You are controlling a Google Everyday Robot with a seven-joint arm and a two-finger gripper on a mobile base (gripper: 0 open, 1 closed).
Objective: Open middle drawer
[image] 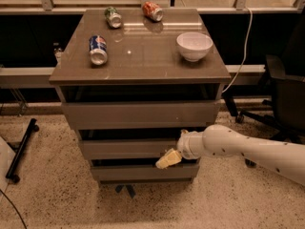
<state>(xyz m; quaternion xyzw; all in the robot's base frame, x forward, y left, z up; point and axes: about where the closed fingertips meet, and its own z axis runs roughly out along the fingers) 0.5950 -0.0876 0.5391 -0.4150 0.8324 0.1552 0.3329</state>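
Note:
A grey-brown cabinet stands in the middle of the camera view with three handleless drawer fronts. The middle drawer (pixel 128 149) is the medium-height front between the tall top front (pixel 138 114) and the short bottom front (pixel 143 172). It stands slightly out from the cabinet, with a dark gap above it. My gripper (pixel 167 159), cream-coloured at the end of a white arm coming in from the right, sits at the lower right edge of the middle drawer front, over the gap above the bottom drawer.
On the cabinet top (pixel 143 56) lie a blue can (pixel 98 49), a green can (pixel 113 17) and a red can (pixel 152 11), and a white bowl (pixel 194 46) stands there. A black office chair (pixel 286 94) is at the right. A black stand leg (pixel 21 149) lies on the floor at the left.

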